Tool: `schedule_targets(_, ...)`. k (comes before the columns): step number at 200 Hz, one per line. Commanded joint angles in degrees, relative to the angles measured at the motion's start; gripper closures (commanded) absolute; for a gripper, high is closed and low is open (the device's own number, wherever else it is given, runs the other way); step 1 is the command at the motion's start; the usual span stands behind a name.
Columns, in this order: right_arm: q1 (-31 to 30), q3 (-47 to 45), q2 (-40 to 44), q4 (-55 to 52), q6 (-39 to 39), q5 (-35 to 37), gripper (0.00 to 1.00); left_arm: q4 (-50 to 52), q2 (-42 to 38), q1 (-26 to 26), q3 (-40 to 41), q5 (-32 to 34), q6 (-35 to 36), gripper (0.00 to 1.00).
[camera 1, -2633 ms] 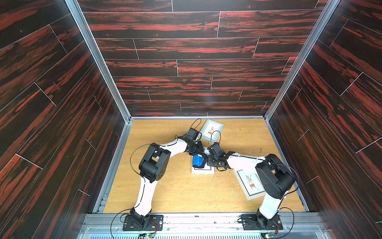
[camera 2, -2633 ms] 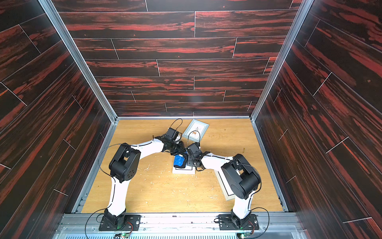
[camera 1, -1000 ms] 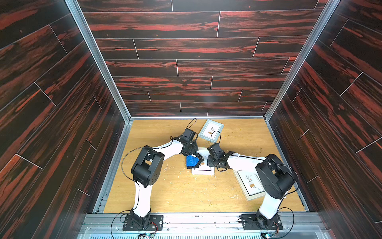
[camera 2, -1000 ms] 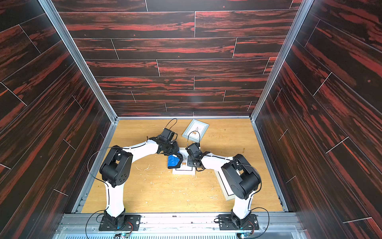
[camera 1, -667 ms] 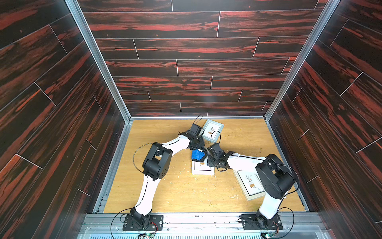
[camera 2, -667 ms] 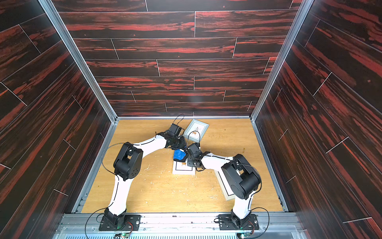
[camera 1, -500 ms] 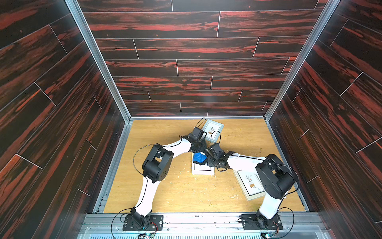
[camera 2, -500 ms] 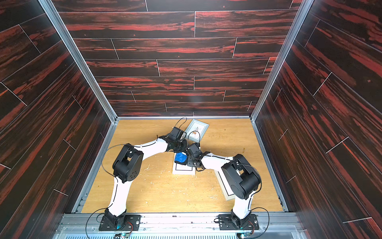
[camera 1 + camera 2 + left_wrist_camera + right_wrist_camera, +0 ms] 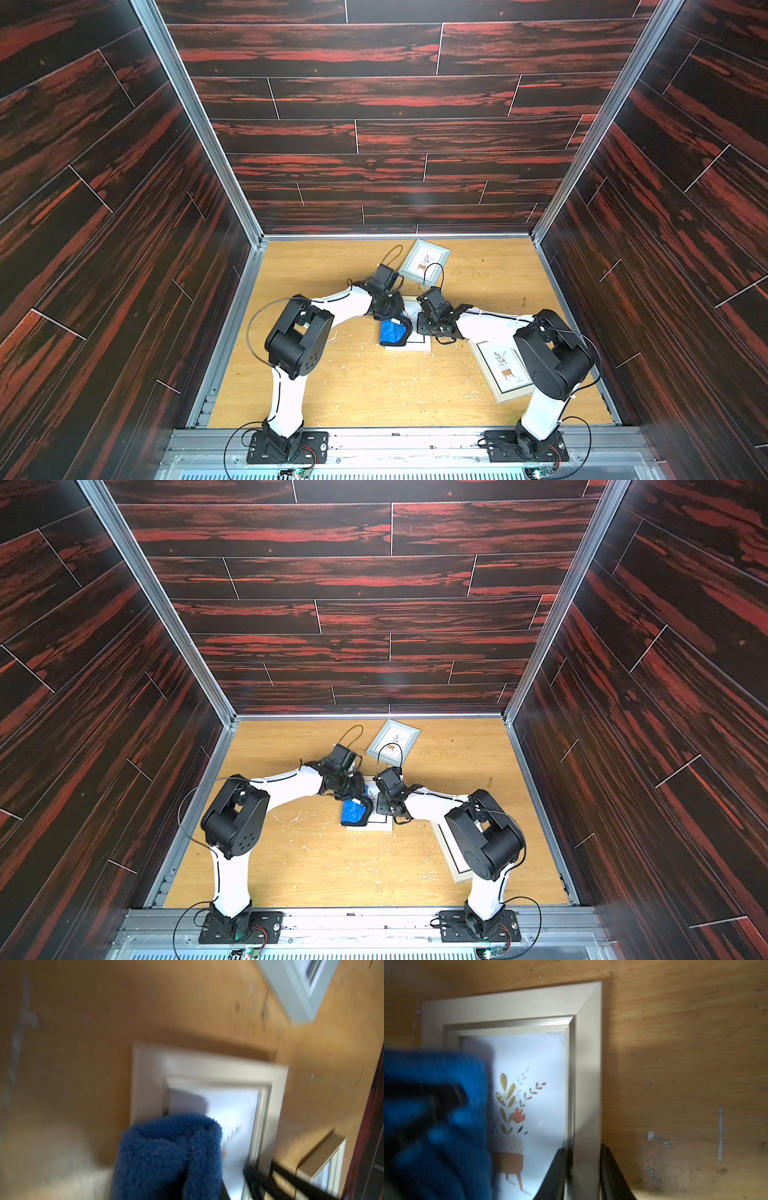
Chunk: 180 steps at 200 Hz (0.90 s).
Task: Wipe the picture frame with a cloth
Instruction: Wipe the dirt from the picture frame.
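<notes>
A pale picture frame (image 9: 409,347) with a plant print lies flat mid-table, shown in both top views (image 9: 370,827). My left gripper (image 9: 395,320) is shut on the bright blue fluffy cloth (image 9: 392,333), which rests on the frame's left part. In the left wrist view the cloth (image 9: 166,1157) hides most of the jaws and covers part of the frame (image 9: 145,1068). My right gripper (image 9: 584,1157) is shut on the frame's side rail (image 9: 586,1084), one finger on each side. The cloth (image 9: 436,1064) is blurred there.
A blue-grey frame (image 9: 424,262) lies near the back wall. Another pale frame (image 9: 500,370) lies at the right, partly under my right arm. Pale crumbs and shavings (image 9: 361,365) are scattered on the wooden table. Dark walls close in three sides.
My left gripper has swept the cloth from the frame's left edge up to its far part, then back toward the near left. The right gripper has stayed on the frame rail.
</notes>
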State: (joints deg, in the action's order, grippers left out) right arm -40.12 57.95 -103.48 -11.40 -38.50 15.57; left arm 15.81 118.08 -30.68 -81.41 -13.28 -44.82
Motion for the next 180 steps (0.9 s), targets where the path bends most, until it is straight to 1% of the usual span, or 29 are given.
schedule_targets(1,-0.4,-1.0,0.7,-3.5,0.7,0.6,0.99,3.1,1.6,0.8,-3.5,0.9,1.0,1.0)
schedule_targets(15,-0.4,-1.1,0.7,-3.5,0.5,0.6,0.99,3.3,-0.5,0.0,-0.4,0.4,0.8,1.0)
schedule_targets(30,-0.4,-1.5,0.6,-3.1,0.3,0.4,0.99,3.5,-3.9,-1.8,5.3,1.6,0.5,1.0)
schedule_targets(50,-0.4,-1.6,0.2,-2.9,0.4,0.2,0.99,2.5,-7.3,-3.7,12.7,1.1,-1.5,1.0)
schedule_targets(60,-0.3,-1.5,0.1,-3.0,0.4,0.2,0.99,2.2,-8.5,-4.2,14.5,0.7,-2.1,1.0)
schedule_targets(70,-0.4,-1.4,0.0,-3.1,0.5,0.2,0.99,2.0,-8.9,-4.3,14.8,0.8,-2.0,1.0)
schedule_targets(81,-0.4,-1.3,0.0,-3.2,0.5,0.2,0.99,2.0,-8.1,-3.8,12.8,2.1,-1.6,1.0)
schedule_targets(93,-0.4,-1.3,0.1,-3.3,0.5,0.0,0.99,3.4,-5.9,-2.3,8.4,2.0,-0.1,1.0)
schedule_targets(117,-0.4,-1.3,0.8,-3.6,0.5,0.2,0.99,3.5,-0.1,0.9,-2.8,2.3,0.7,1.0)
schedule_targets(126,-0.3,-1.5,1.0,-3.7,0.4,0.4,0.99,4.6,2.6,1.4,-7.2,3.6,1.1,1.0)
schedule_targets(140,-0.5,-1.5,1.3,-3.7,0.4,0.4,0.99,6.3,6.3,1.8,-12.4,3.5,1.6,1.0)
schedule_targets(149,-0.4,-1.5,1.3,-3.9,0.4,0.5,0.99,6.8,8.1,1.6,-13.9,3.4,1.5,1.0)
schedule_targets(161,-0.5,-1.5,1.3,-3.9,0.3,0.7,0.99,6.6,9.3,0.6,-14.0,0.8,0.2,1.0)
schedule_targets(180,-0.4,-1.5,1.3,-3.8,0.3,0.7,0.99,4.7,7.3,-1.9,-10.3,-0.2,-1.2,1.0)
